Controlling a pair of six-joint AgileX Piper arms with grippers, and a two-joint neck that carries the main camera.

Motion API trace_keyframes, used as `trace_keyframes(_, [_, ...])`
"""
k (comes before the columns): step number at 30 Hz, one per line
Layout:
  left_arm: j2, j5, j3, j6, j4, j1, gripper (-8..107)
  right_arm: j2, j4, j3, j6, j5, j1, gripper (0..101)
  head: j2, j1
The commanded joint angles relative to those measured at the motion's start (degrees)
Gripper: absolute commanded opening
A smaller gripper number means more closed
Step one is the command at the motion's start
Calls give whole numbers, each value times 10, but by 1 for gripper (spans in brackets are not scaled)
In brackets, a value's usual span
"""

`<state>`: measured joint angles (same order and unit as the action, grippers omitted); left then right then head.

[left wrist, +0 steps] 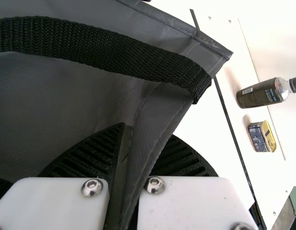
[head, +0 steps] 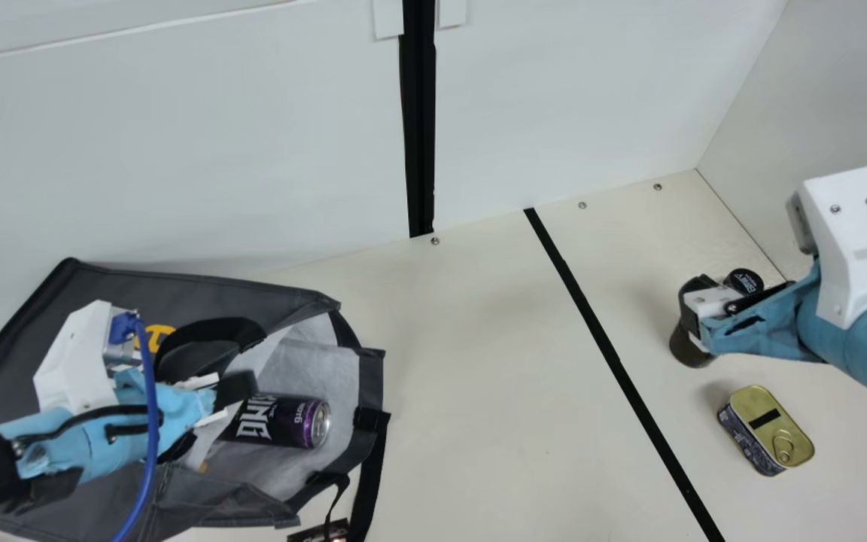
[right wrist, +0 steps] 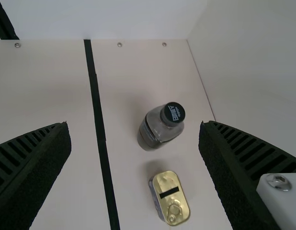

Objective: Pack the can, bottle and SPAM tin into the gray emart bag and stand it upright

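Can in the bag, bottle and tin still out on the table

I have the gray emart bag (head: pixel 102 286) lying on its side at the left end of the table (head: pixel 471 391), its mouth turned toward the right edge. My left gripper (head: pixel 215 418) is at that mouth, and the left wrist view shows a fold of the bag's fabric pinched between its two fingers, with a black handle (left wrist: pixel 114 52) looping across the panel.

The can (head: pixel 283 421) lies on its side just inside the mouth, on the pale lining (head: pixel 328 376), one end toward the opening.

Over on the other side, my right gripper (head: pixel 708 301) is above the table near the bottle (right wrist: pixel 160 127), its fingers spread wide and holding nothing. The bottle stands upright near the right edge, toward the far right corner. The SPAM tin (head: pixel 768 429) sits near that same edge, closer to the front than the bottle, pull-tab lid up, the two apart.
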<state>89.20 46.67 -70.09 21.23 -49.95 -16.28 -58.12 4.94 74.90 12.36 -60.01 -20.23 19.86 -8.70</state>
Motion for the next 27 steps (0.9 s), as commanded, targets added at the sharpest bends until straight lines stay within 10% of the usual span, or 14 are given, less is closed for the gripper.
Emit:
trace_keyframes(1, [0, 0, 0, 0, 0, 0, -8, -1, 8, 8, -2, -13, -2, 95, 1, -13])
trace_keyframes(14, [0, 0, 0, 0, 0, 0, -8, 0, 23, 60, 2, -99, -14, 95, 1, -13])
trace_keyframes(27, [0, 0, 0, 0, 0, 0, -8, 11, -17, 37, 40, -99, -67, 95, 1, -13])
